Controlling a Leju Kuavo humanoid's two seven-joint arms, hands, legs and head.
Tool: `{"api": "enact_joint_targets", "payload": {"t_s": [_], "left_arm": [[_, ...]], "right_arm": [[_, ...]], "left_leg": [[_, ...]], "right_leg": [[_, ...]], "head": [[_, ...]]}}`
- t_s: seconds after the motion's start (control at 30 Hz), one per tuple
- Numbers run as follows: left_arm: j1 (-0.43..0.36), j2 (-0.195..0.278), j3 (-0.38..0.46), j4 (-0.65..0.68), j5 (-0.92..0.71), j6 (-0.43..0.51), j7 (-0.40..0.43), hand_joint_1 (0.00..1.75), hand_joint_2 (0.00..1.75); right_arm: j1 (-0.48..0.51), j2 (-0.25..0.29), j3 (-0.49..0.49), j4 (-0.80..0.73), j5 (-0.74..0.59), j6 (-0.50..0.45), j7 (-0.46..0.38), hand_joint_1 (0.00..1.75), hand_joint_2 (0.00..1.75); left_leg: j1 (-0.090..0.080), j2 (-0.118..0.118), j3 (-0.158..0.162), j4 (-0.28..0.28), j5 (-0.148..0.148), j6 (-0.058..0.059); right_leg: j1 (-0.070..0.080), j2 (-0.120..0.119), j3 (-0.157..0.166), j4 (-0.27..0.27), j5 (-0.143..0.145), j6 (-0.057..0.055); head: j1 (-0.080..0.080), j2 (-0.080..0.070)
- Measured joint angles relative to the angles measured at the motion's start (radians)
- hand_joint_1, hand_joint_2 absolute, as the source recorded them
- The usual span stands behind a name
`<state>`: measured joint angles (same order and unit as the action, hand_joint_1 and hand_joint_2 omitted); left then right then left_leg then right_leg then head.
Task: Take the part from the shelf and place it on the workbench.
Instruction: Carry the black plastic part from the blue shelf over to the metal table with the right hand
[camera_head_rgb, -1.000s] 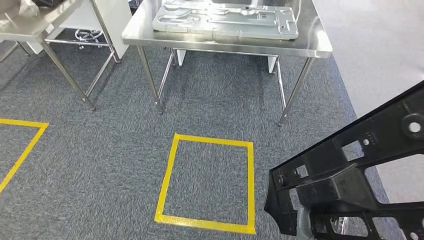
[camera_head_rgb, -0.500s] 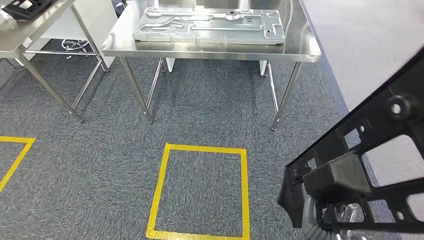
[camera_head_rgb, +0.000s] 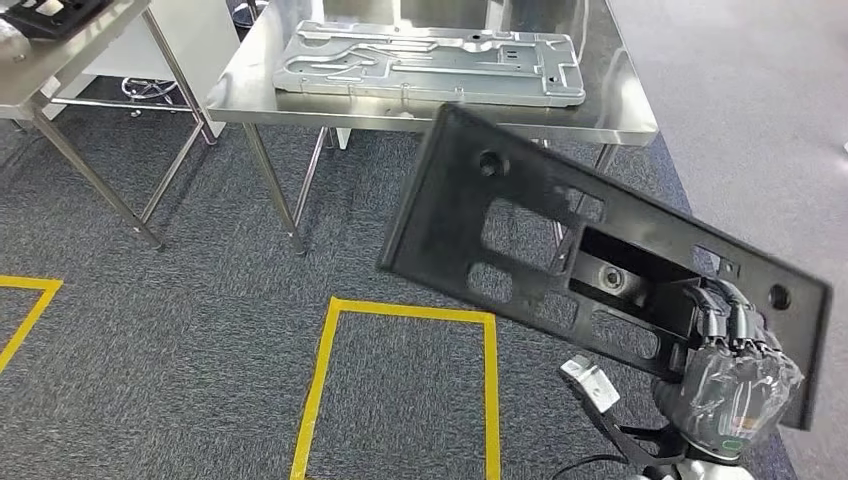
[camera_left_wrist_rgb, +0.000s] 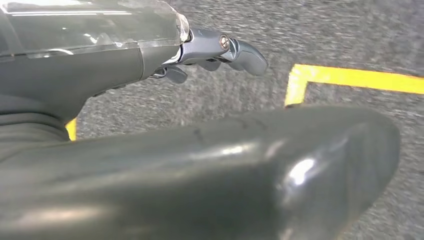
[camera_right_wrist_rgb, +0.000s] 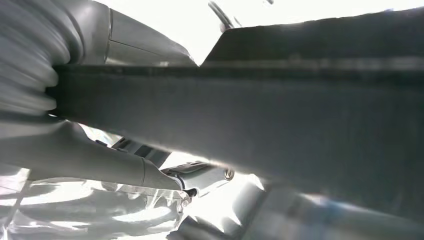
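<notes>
One hand, the right hand (camera_head_rgb: 730, 385), holds the part (camera_head_rgb: 520, 230). Its fingers (camera_head_rgb: 735, 322) curl over the low end of the part and grip it tight. In the right wrist view the part (camera_right_wrist_rgb: 280, 125) is a dark bar that runs right across, pressed against the right hand (camera_right_wrist_rgb: 75, 150).

The part is a long black frame with square holes and round holes in it. It is up in the air and tilted. Its far end sticks up in front of the near edge of the bench (camera_head_rgb: 620, 110). I cannot tell if it touches the bench.

The bench is a shiny steel table. A flat grey metal plate (camera_head_rgb: 430, 62) lies on top of it, near the middle.

The left hand (camera_left_wrist_rgb: 150, 130) hangs over the grey carpet (camera_head_rgb: 180, 330). Its dark fingers (camera_left_wrist_rgb: 235, 50) are stretched out with nothing in them.

Yellow tape (camera_head_rgb: 400, 312) makes a square on the carpet in front of the bench. A second steel table (camera_head_rgb: 60, 60) stands off to the left, with a black thing (camera_head_rgb: 45, 12) on its top.
</notes>
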<state>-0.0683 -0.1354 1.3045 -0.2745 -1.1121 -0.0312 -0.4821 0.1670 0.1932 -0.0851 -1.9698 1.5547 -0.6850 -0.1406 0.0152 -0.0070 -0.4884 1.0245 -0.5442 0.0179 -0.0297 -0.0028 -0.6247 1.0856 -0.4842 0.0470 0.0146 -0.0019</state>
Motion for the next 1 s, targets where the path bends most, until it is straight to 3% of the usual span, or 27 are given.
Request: {"api": "enact_joint_targets", "payload": {"t_s": [0.03, 0.13, 0.2, 0.3, 0.33, 0.37, 0.4, 0.47, 0.5, 0.53, 0.6, 0.67, 0.73, 0.8, 0.87, 0.9, 0.93, 1.0], "left_arm": [[-0.002, 0.001, -0.002, 0.0, -0.003, 0.0, 0.001, 0.0, 0.0], [-0.004, 0.002, -0.01, 0.002, -0.01, 0.0, 0.002, 0.0, 0.0], [-0.007, 0.004, -0.015, 0.003, -0.013, -0.001, 0.003, 0.0, 0.0], [-0.013, 0.005, -0.019, 0.006, -0.019, -0.002, 0.004, 0.0, 0.0], [-0.012, 0.005, -0.021, 0.007, -0.018, -0.002, 0.004, 0.0, 0.0], [-0.009, 0.006, -0.023, 0.008, -0.016, -0.003, 0.005, 0.0, 0.0], [-0.007, 0.006, -0.026, 0.008, -0.014, -0.004, 0.005, 0.0, 0.0], [-0.005, 0.009, -0.033, 0.009, -0.01, -0.006, 0.005, 0.0, 0.0], [-0.005, 0.011, -0.035, 0.01, -0.009, -0.006, 0.005, 0.0, 0.0], [-0.006, 0.012, -0.038, 0.01, -0.009, -0.007, 0.004, 0.0, 0.0], [-0.006, 0.015, -0.041, 0.01, -0.009, -0.007, 0.004, 0.0, 0.0], [-0.005, 0.015, -0.044, 0.011, -0.01, -0.008, 0.004, 0.0, 0.0], [-0.008, 0.015, -0.045, 0.011, -0.011, -0.007, 0.003, 0.0, 0.0], [-0.01, 0.016, -0.046, 0.011, -0.012, -0.007, 0.003, 0.0, 0.0], [-0.009, 0.016, -0.046, 0.011, -0.015, -0.007, 0.003, 0.0, 0.0], [-0.008, 0.016, -0.046, 0.012, -0.017, -0.007, 0.003, 0.0, 0.0], [-0.008, 0.016, -0.046, 0.013, -0.018, -0.007, 0.003, 0.0, 0.0], [-0.009, 0.015, -0.046, 0.015, -0.019, -0.008, 0.003, 0.0, 0.0]], "right_arm": [[-0.024, -0.002, -0.043, 0.004, 0.012, -0.002, -0.086, 1.75, 1.75], [-0.093, 0.014, -0.184, 0.012, 0.016, -0.005, -0.351, 1.75, 1.75], [-0.129, 0.032, -0.247, 0.02, 0.018, -0.006, -0.457, 1.75, 1.75], [-0.174, 0.046, -0.301, 0.042, 0.018, -0.006, -0.534, 1.75, 1.75], [-0.183, 0.046, -0.31, 0.053, 0.018, -0.006, -0.539, 1.75, 1.75], [-0.189, 0.046, -0.316, 0.066, 0.018, -0.006, -0.535, 1.75, 1.75], [-0.193, 0.046, -0.318, 0.08, 0.018, -0.006, -0.529, 1.75, 1.75], [-0.199, 0.046, -0.317, 0.105, 0.018, -0.006, -0.517, 1.75, 1.75], [-0.2, 0.045, -0.314, 0.116, 0.018, -0.007, -0.512, 1.75, 1.75], [-0.202, 0.045, -0.309, 0.128, 0.019, -0.008, -0.504, 1.75, 1.75], [-0.202, 0.042, -0.293, 0.151, 0.019, -0.01, -0.469, 1.75, 1.75], [-0.202, 0.028, -0.266, 0.173, 0.02, -0.011, -0.408, 1.75, 1.75], [-0.206, 0.003, -0.228, 0.195, 0.019, -0.012, -0.334, 1.75, 1.75], [-0.21, -0.036, -0.178, 0.221, 0.019, -0.003, -0.24, 1.75, 1.75], [-0.212, -0.084, -0.115, 0.247, 0.019, 0.017, -0.12, 1.75, 1.75], [-0.216, -0.105, -0.075, 0.259, 0.019, 0.029, -0.051, 1.75, 1.75], [-0.221, -0.124, -0.029, 0.271, 0.019, 0.041, 0.02, 1.75, 1.75], [-0.234, -0.141, 0.072, 0.294, -0.023, 0.072, 0.119, 1.75, 1.75]], "left_leg": [[0.0, 0.0, 0.002, -0.003, -0.006, -0.007], [-0.001, 0.0, 0.014, 0.001, -0.007, -0.026], [0.0, 0.001, -0.001, 0.053, -0.017, -0.032], [0.002, 0.002, -0.115, 0.23, -0.078, -0.034], [0.002, 0.002, -0.152, 0.269, -0.089, -0.034], [0.002, 0.002, -0.176, 0.278, -0.082, -0.033], [0.001, 0.002, -0.183, 0.251, -0.053, -0.031], [-0.001, 0.003, -0.166, 0.137, 0.04, -0.022], [-0.005, 0.004, -0.159, 0.086, 0.069, -0.017], [-0.009, 0.005, -0.154, 0.054, 0.088, -0.013], [-0.017, 0.006, -0.152, 0.035, 0.085, -0.003], [-0.013, 0.003, -0.128, 0.018, 0.089, 0.01], [-0.009, 0.001, -0.101, 0.001, 0.085, 0.021], [-0.01, -0.001, -0.08, -0.006, 0.07, 0.027], [-0.012, -0.004, -0.055, -0.007, 0.049, 0.027], [-0.012, -0.006, -0.04, -0.007, 0.037, 0.026], [-0.013, -0.008, -0.023, -0.007, 0.025, 0.024], [-0.014, -0.007, 0.008, -0.008, -0.001, 0.017]], "right_leg": [[0.002, -0.003, 0.004, -0.023, 0.014, -0.006], [0.005, -0.002, 0.016, -0.037, 0.013, -0.034], [0.003, -0.001, 0.038, -0.044, 0.005, -0.049], [0.006, -0.001, 0.061, -0.047, -0.014, -0.059], [0.007, 0.0, 0.069, -0.047, -0.022, -0.06], [0.008, 0.002, 0.079, -0.047, -0.031, -0.06], [0.009, 0.003, 0.091, -0.047, -0.04, -0.059], [0.008, 0.005, 0.117, -0.048, -0.06, -0.054], [0.008, 0.005, 0.126, -0.049, -0.068, -0.049], [0.007, 0.006, 0.13, -0.051, -0.074, -0.043], [0.007, 0.007, 0.139, -0.053, -0.077, -0.028], [0.007, 0.005, 0.14, -0.035, -0.071, -0.016], [0.006, 0.004, 0.092, 0.046, -0.072, -0.011], [0.006, 0.004, 0.004, 0.16, -0.106, -0.009], [0.006, 0.003, -0.064, 0.206, -0.139, -0.008], [0.007, 0.003, -0.077, 0.186, -0.131, -0.008], [0.008, 0.003, -0.078, 0.142, -0.099, -0.012], [0.015, 0.004, -0.064, 0.028, 0.014, -0.024]], "head": [[0.001, 0.0], [0.0, 0.0], [-0.005, 0.0], [-0.012, 0.0], [-0.012, 0.0], [-0.012, 0.0], [-0.012, 0.0], [-0.012, 0.0], [-0.011, 0.0], [-0.011, 0.0], [-0.011, 0.0], [-0.01, 0.0], [-0.008, 0.0], [-0.007, 0.0], [-0.007, 0.0], [-0.007, 0.0], [-0.007, 0.0], [-0.007, 0.0]]}}
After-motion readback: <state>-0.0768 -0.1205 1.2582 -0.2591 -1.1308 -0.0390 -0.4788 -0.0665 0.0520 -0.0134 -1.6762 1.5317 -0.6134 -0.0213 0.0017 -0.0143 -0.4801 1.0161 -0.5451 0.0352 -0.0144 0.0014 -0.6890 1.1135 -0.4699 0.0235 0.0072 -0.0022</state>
